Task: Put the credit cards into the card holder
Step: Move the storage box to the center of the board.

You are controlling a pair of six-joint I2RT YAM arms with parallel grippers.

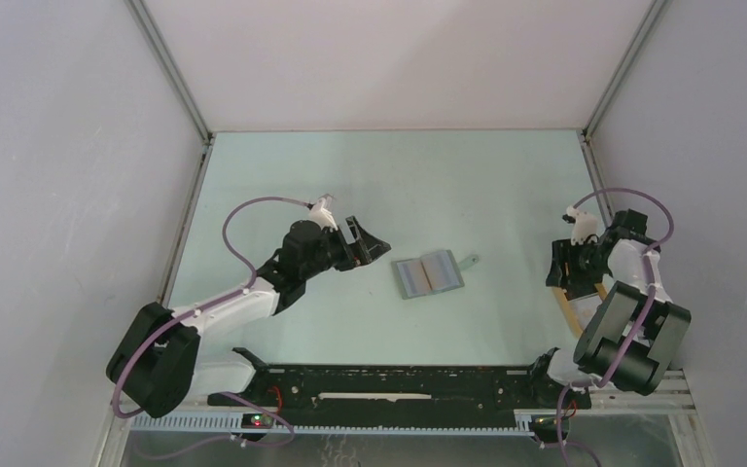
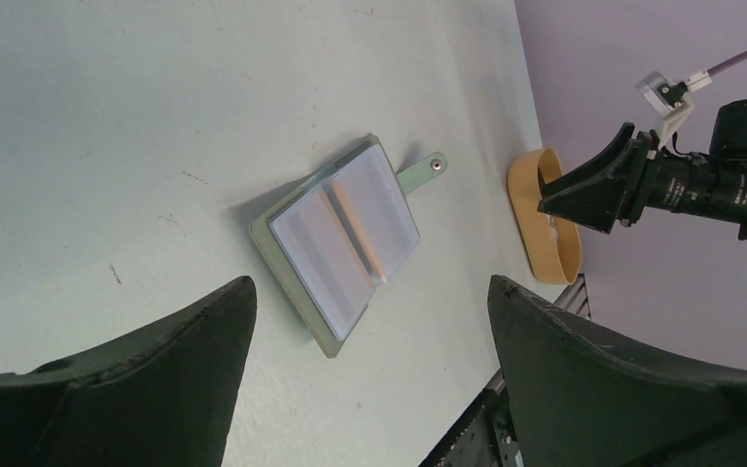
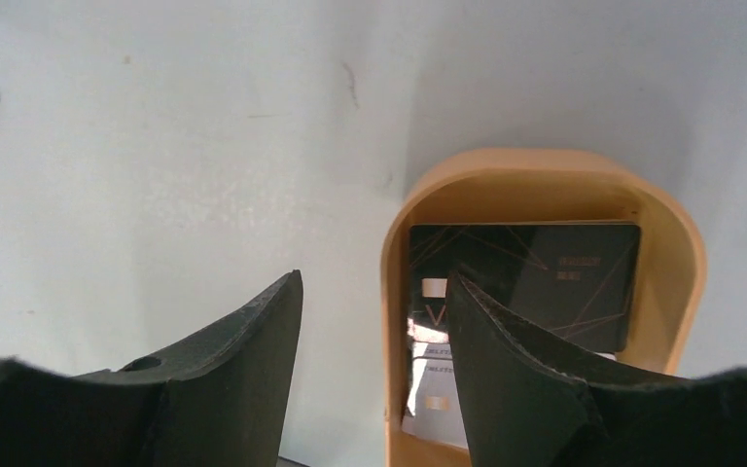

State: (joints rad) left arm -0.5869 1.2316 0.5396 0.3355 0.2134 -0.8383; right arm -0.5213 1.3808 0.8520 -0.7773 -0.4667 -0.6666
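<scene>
The grey-green card holder lies open on the table, its pale inner slots up; it also shows in the left wrist view. My left gripper is open and empty, just left of it and apart. The credit cards lie in the tan tray: a black card on top of a pale card. My right gripper is open and low over the tray's left wall, one finger inside above the cards, the other outside. It holds nothing.
The tan oval tray stands at the right by the enclosure wall. The wallet's snap tab sticks out towards the tray. A black rail runs along the near edge. White walls close in the table.
</scene>
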